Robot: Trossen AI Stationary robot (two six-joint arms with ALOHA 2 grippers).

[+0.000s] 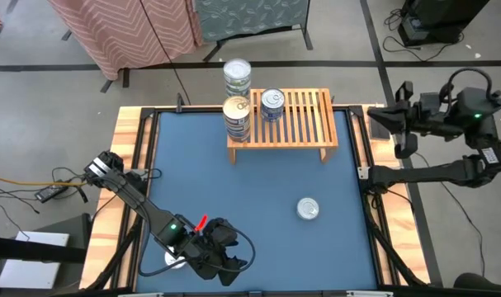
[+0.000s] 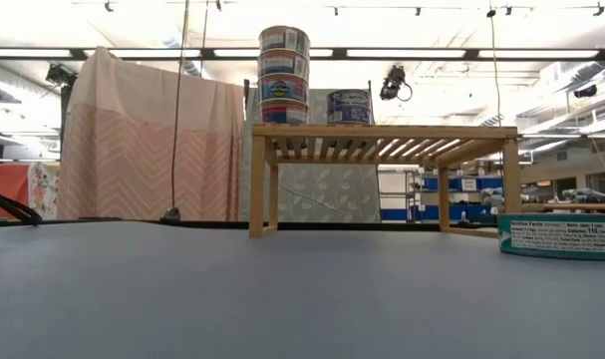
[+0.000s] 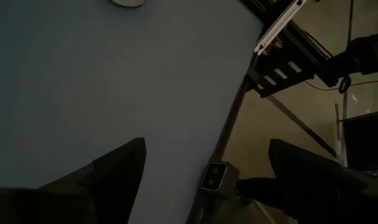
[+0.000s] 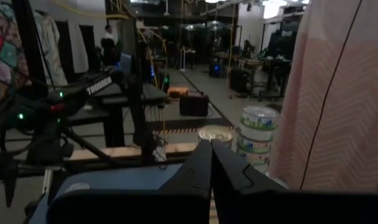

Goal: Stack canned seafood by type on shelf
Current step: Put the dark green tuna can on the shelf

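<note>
Shelf (image 1: 293, 117) stands at the bench's (image 1: 250, 177) far edge, two stacks of cans (image 1: 237, 97) at its left end, one blue can (image 1: 272, 104) beside them. I see two cans on the mat. Left pincer (image 1: 225, 260) hangs open at the near edge; right pincer (image 1: 380, 120) closed, empty, off the bench's right side.

My table-level camera looks across the blue tabletop (image 2: 282, 299) to the wooden shelf (image 2: 382, 131) standing on its legs. On its slatted top I see a tall stack of tins (image 2: 283, 75) beside a single blue tin (image 2: 350, 107); a green-labelled tin (image 2: 561, 236) sits at right
</note>
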